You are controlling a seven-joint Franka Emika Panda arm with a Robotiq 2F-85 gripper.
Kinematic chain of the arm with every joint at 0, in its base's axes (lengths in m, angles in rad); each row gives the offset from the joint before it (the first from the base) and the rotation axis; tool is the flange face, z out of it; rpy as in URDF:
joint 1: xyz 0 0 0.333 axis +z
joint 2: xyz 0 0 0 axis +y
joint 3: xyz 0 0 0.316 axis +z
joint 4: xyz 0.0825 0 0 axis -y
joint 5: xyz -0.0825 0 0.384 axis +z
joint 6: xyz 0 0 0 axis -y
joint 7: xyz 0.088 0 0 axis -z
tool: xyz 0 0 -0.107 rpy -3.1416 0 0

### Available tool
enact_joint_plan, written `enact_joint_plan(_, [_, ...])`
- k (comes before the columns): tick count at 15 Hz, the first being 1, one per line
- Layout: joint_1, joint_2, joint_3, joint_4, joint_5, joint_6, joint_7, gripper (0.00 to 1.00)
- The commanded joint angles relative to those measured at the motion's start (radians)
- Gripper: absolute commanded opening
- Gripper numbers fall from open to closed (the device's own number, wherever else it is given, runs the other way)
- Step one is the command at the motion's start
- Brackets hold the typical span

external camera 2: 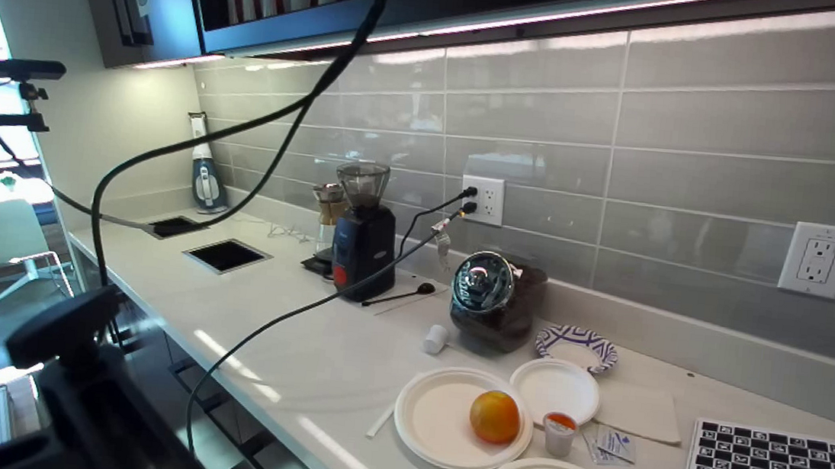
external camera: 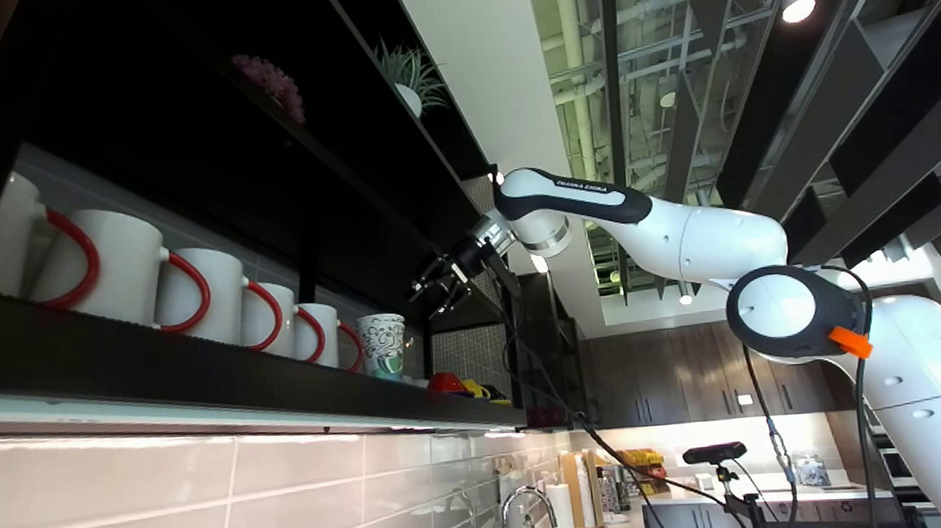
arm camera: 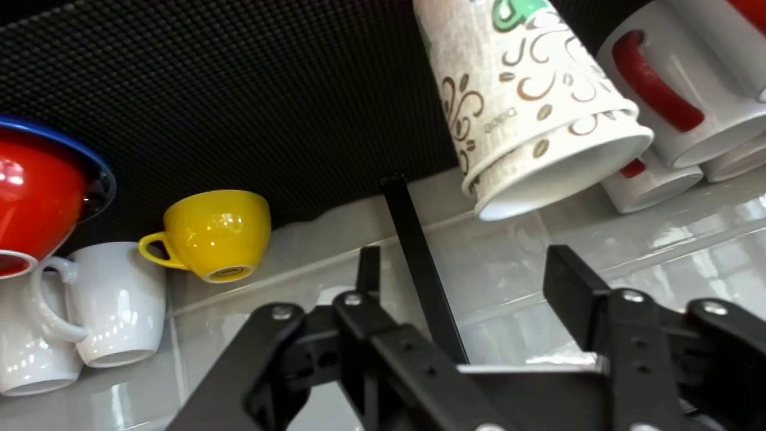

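Found paper cups (arm camera: 529,108) upright on the shelf (external camera: 196,370), apart from the empty, wide-spread fingers (arm camera: 568,287) and off toward the red-handled mugs (external camera: 224,298).

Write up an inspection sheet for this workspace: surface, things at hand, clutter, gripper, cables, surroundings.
Surface: black shelf with a textured mat; white counter below.
Things at hand: patterned paper cups, nested, standing upright on the shelf.
Clutter: red-handled white mugs and an upside-down yellow cup on the shelf; coffee grinder and an orange on a white plate on the counter.
Gripper: open, holding nothing, apart from the paper cups.
Cables: black cables loop in front of the counter; two plugs sit in a wall outlet.
Surroundings: tiled wall, paper towel roll, mounted camera.
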Motion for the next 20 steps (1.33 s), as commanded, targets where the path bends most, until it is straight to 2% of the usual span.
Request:
enact_joint_plan(1, [0.000,-0.019,-0.021,-0.010,-0.080,-0.076,0.059,0.99])
enact_joint_plan(3, [-0.009,-0.026,-0.034,-0.019,-0.100,-0.138,0.084,1.00])
enact_joint_plan(5, [-0.022,-0.033,-0.039,-0.036,-0.069,-0.142,0.027,1.00])
enact_joint_plan(8, [-0.021,-0.043,-0.042,-0.062,-0.093,-0.147,-0.053,1.00])
enact_joint_plan(13, [-0.027,-0.071,-0.032,-0.144,-0.037,-0.121,-0.347,1.00])
enact_joint_plan(20, [-0.018,-0.137,-0.026,-0.299,0.036,-0.067,-0.651,1.00])
